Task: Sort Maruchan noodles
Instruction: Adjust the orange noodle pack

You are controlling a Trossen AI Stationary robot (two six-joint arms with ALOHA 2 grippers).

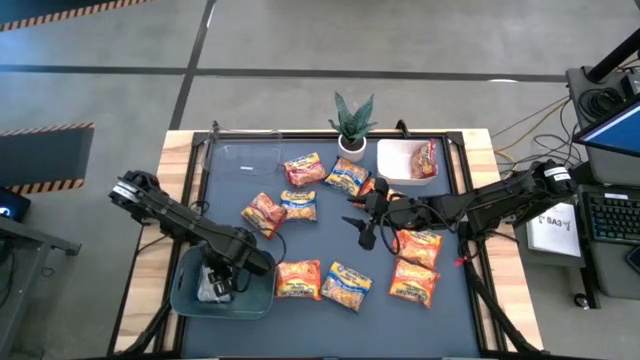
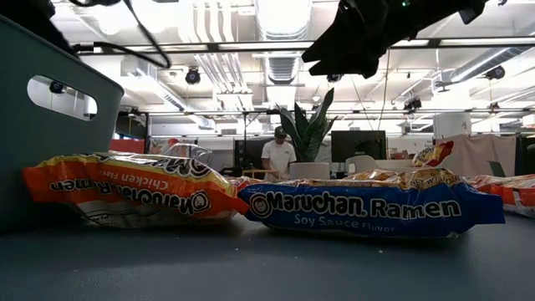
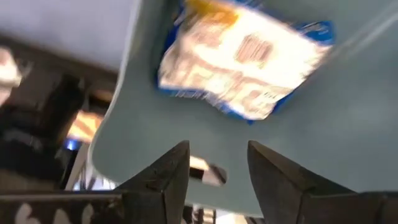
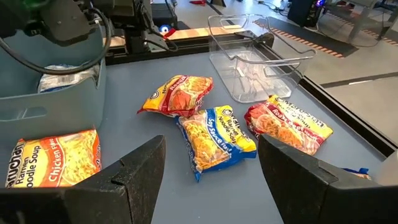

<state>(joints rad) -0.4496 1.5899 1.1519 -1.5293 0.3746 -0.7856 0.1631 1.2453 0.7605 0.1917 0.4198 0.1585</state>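
Noodle packets (image 1: 345,283) lie scattered across the middle of the counter (image 1: 455,310), orange, red and blue-and-yellow ones, a few near the front edge. One pale packet (image 3: 242,59) sits inside the grey bin (image 1: 190,297) at the front left corner, and another rests in the white tub (image 1: 395,160) by the plant (image 1: 352,122) at the back. Light, crinkly, slippery things I'd say; pinch a flat edge, gently, or the brittle noodles crack. The left claw (image 3: 217,165) hovers over the bin, fingers parted, nothing between them. The right claw (image 4: 211,171) hangs partly open above the middle, empty.
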